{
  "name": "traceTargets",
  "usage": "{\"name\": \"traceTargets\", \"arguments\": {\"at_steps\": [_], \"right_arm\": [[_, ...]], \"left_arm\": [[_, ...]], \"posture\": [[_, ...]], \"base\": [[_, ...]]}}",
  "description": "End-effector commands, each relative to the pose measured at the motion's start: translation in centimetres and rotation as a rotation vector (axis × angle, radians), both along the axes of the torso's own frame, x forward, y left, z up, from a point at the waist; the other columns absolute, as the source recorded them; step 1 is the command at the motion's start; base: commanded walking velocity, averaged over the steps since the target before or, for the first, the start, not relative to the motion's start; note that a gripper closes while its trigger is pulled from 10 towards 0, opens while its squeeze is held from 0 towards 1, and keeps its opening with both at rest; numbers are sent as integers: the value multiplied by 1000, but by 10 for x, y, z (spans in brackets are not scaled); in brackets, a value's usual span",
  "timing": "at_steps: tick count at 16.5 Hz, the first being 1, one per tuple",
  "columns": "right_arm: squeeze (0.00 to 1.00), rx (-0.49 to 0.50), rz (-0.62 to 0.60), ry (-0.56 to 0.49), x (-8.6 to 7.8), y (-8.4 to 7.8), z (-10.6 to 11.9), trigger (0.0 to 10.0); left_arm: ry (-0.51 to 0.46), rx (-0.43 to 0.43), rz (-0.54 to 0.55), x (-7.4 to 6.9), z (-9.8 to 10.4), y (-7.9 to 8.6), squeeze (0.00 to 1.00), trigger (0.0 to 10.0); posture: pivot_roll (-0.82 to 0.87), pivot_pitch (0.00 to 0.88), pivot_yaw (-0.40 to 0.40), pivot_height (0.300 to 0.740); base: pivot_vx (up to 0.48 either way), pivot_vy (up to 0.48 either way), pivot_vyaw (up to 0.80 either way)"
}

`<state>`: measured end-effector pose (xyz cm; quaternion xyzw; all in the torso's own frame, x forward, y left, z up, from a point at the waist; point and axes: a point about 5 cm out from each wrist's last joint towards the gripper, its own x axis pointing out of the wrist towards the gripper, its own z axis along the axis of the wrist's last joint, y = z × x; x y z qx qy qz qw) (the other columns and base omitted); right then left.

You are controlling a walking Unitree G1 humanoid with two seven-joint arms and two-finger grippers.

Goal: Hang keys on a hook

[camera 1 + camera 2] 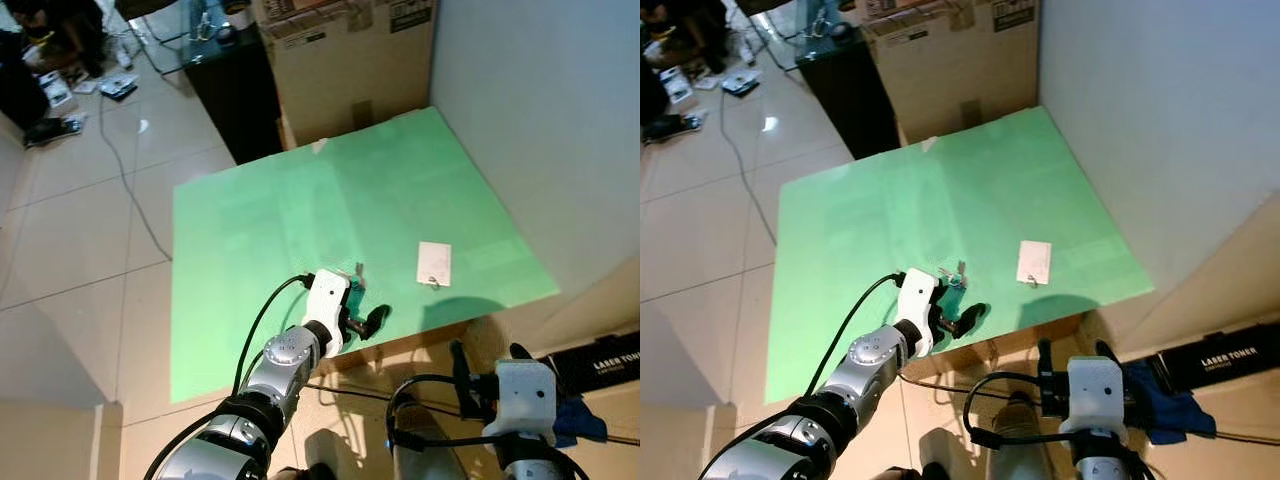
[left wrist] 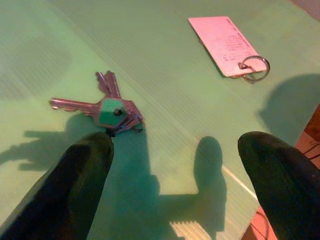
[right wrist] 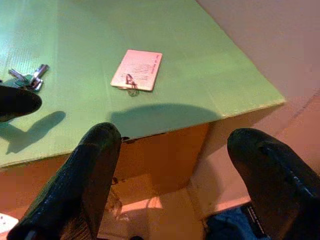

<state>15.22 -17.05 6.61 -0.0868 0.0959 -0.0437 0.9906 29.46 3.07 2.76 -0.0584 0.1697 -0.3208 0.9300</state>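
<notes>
Your left tool [image 2: 175, 165] hangs spread wide and empty, the keys [image 2: 107, 107] just ahead near one fingertip on the green desk [image 1: 300, 200]. Your right tool [image 3: 167, 165] gapes empty beyond the desk's edge; the card's [image 3: 137, 70] print is unreadable.

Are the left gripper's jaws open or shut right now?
Open. The left gripper has its jaws spread wide apart just short of the keys lying flat on the green board.
</notes>
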Motion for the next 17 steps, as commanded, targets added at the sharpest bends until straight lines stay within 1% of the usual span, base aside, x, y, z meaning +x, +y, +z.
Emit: {"name": "traceTargets", "arguments": {"at_steps": [1,3,5,6,7,9,10,11,14,15,16,17], "right_arm": [[0,4,19,17,-5,5,1,10000],[0,-1,22,26,-9,5,1,10000],[0,-2,24,36,-17,6,2,10000],[0,4,28,38,-21,7,2,10000],[0,12,31,22,-24,6,0,10000],[0,-1,53,23,-23,10,-2,10000],[0,-2,55,25,-22,11,-2,10000],[0,-1,56,25,-21,13,-2,10000],[0,-7,76,25,-24,15,0,10000],[0,-7,76,26,-26,15,0,10000],[0,-8,73,30,-28,16,0,10000],[0,-7,70,32,-30,16,1,10000]], "left_arm": [[76,-97,-37,-17,2,-48,0,10000],[92,-99,-27,-19,1,-51,0,10000],[89,-122,-13,-18,5,-56,0,10000],[60,-131,0,-13,11,-56,0,10000],[9,-146,26,-4,21,-53,0,10000],[-24,-177,51,6,32,-51,0,10000],[-23,-182,57,7,34,-52,0,10000],[-5,-210,75,10,39,-56,0,10000],[20,-216,125,14,47,-66,0,10000],[34,-221,139,15,47,-67,0,9922],[75,-242,161,13,46,-71,0,9882],[93,-258,161,12,46,-74,0,10000]], "posture": [[-404,233,214,740],[-417,242,208,740],[-428,254,203,740],[-428,255,203,740],[-418,254,204,740],[-406,253,209,740],[-406,253,209,740],[-414,256,204,740],[-437,271,202,740],[-447,280,202,740],[-458,290,205,740],[-461,293,206,740]], "base": [[0,0,0],[0,0,0],[0,0,0],[0,0,0],[0,0,0],[0,0,0],[0,0,0],[0,0,0],[0,0,0],[0,0,0],[0,0,0],[0,0,0]]}}
